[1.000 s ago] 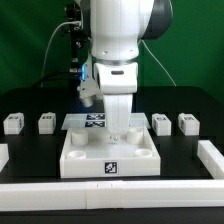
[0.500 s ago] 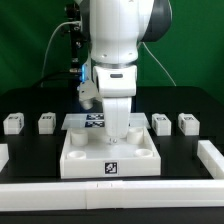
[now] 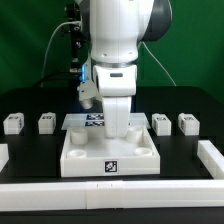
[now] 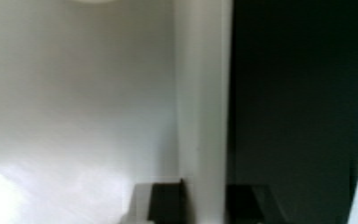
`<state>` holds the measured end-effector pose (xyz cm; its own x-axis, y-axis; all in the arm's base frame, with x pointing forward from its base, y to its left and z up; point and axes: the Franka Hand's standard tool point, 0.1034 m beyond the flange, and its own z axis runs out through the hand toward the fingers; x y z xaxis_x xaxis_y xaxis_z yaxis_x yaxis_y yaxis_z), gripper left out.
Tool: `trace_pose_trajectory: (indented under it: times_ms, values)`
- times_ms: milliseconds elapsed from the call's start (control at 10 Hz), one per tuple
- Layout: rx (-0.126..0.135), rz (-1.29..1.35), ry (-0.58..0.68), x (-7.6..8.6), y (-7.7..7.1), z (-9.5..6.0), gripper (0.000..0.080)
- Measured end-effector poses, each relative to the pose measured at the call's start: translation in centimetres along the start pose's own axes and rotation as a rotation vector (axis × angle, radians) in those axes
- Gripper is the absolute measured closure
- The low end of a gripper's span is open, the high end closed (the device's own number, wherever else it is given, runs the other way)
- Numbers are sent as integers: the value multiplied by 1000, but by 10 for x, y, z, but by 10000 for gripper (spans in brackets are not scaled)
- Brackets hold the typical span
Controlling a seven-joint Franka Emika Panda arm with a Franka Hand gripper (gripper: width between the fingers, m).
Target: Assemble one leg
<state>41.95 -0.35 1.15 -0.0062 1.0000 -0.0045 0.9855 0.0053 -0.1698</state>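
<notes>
In the middle of the black table (image 3: 30, 145): a large white square plastic tray-like part (image 3: 108, 160) with raised corner sockets and a black-and-white tag on its front wall.
Arm: the white Franka arm (image 3: 118, 40) stands upright over the far half of the tray-like part.
Gripper: the two-finger gripper (image 3: 118, 130) is low at the far edge of the tray-like part. Its fingertips are hidden, so I cannot tell whether they hold anything, but the jaws are slightly open and closing.
Wrist view: blurred, with a pale white surface beside a black area and dark shapes at one edge.
Legs: four small white plastic block-shaped pegs with tags stand in a row on the table. From the exterior view's left to its right they are the outer left leg (image 3: 12, 123), inner left leg (image 3: 46, 123), inner right leg (image 3: 161, 123) and outer right leg (image 3: 187, 123). All are apart from the gripper.
Marker board: the thin flat white marker board (image 3: 92, 120) lies behind the tray-like part, between the inner legs, partly hidden by the gripper.
Edges: white border bars (image 3: 110, 195) run along the table's front and sides.
Background: green backdrop (image 3: 190, 50).
</notes>
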Motion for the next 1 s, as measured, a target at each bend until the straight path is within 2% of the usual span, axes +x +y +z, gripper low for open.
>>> trace_pose_trajectory:
  times_ms: [700,1000]
  values:
    - [-13,11,1,2,4,-1,722]
    - [-32,53,7,25,36,-9,722]
